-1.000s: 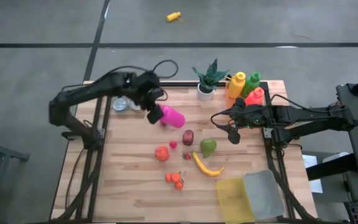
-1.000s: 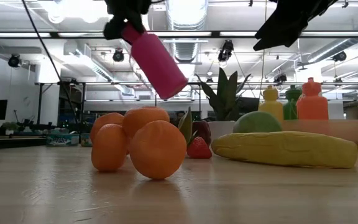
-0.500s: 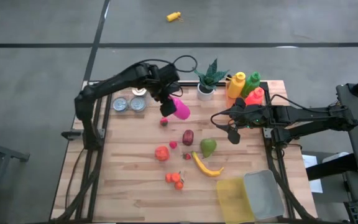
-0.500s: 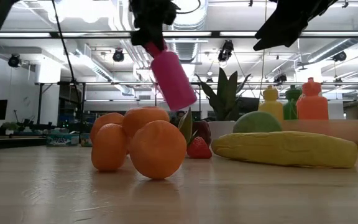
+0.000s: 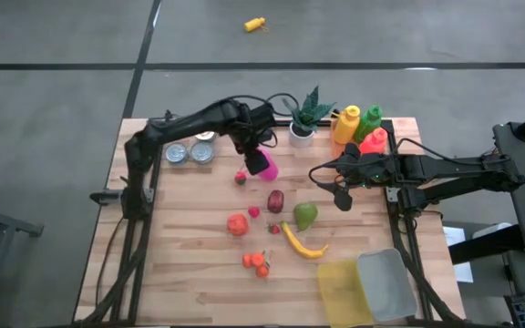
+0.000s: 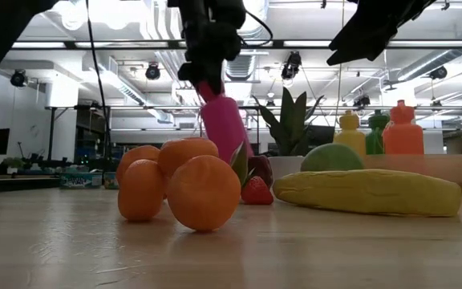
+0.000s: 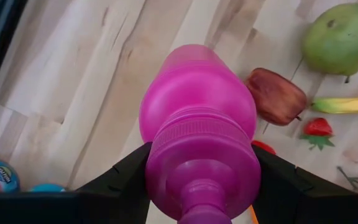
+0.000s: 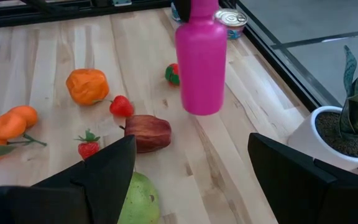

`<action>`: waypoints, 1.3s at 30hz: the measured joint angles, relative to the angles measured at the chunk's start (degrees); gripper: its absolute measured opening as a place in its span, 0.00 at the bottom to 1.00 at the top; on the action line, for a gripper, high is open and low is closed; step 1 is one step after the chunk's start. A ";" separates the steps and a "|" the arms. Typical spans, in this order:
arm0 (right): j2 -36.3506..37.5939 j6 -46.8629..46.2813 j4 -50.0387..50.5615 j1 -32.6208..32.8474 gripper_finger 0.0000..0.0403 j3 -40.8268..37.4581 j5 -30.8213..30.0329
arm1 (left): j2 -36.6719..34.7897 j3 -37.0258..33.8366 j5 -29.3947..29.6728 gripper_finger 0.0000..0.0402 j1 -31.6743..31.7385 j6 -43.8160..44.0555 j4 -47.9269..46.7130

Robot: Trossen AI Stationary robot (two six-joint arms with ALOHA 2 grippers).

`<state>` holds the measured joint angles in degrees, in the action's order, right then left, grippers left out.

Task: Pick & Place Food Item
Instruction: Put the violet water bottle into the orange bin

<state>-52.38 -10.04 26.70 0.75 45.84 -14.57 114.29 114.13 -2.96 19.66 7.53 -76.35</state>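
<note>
My left gripper [image 5: 250, 144] is shut on a pink bottle [image 5: 262, 164] over the table's far middle. The bottle also shows in the low view [image 6: 224, 128], the left wrist view [image 7: 197, 118] and the right wrist view [image 8: 201, 59]. Below and near it lie a dark red apple [image 5: 275, 200], a green pear [image 5: 305, 216], a banana [image 5: 303, 243], an orange fruit [image 5: 236, 224], strawberries [image 5: 254, 211] and tangerines [image 5: 257, 263]. My right gripper [image 5: 339, 193] hangs open and empty over the table's right side, above the fruit. My left gripper pinches the bottle's cap end, at the wide collar under the spout [image 7: 201, 165], with one finger [image 7: 120, 180] on each side. The fingers come from above, slanting down. The bottle hangs below them, cap up and slightly tilted, its base [image 8: 201, 109] seemingly clear of the wood.
A potted plant [image 5: 306, 118] and orange, green and red bottles [image 5: 347, 123] stand at the far right edge. Three cans [image 5: 190, 152] sit at the far left. A yellow lid [image 5: 344, 292] and a clear box [image 5: 386, 284] lie at the near right corner.
My left gripper has carried the pink bottle toward the table's right and far edge, still shut on it. The bottle has swung from a strong slant to nearly upright, base down. My right gripper has kept still.
</note>
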 joint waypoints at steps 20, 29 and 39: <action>0.00 0.00 0.04 0.00 0.76 0.00 0.00 | 2.24 -0.02 2.38 0.53 0.00 -0.19 -0.29; 0.00 0.00 0.04 0.00 0.76 0.00 0.00 | 2.24 -0.09 2.15 0.53 -0.07 -0.24 0.24; 0.00 0.00 0.03 -0.02 0.76 0.00 0.00 | 2.24 -0.15 1.10 0.55 -0.17 -0.65 0.02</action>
<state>-52.38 -10.04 26.73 0.74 45.84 -14.57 116.53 113.97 -1.86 19.49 6.88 -76.34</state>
